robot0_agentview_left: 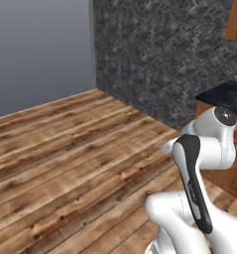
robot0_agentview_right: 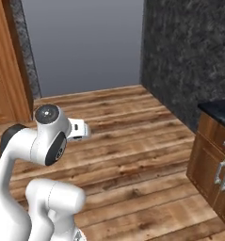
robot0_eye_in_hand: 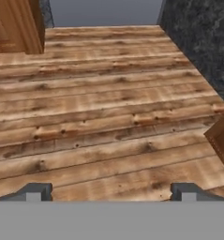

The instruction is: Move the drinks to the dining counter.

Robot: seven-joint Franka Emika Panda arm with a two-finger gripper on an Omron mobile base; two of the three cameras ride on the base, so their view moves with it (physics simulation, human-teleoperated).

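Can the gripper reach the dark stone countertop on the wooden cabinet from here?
Probably not: the open gripper faces bare wooden plank floor, and the dark stone countertop on the wooden cabinet lies off to the side.

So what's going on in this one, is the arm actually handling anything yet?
Not yet. The gripper is open and empty, its fingertips spread wide over bare wooden floor. The white arm is folded up above its base, facing an open stretch of floor and a dark stone wall. A corner of a dark countertop on a wooden cabinet sits off to the robot's right. Nothing is being carried, so moving the drinks hasn't begun.
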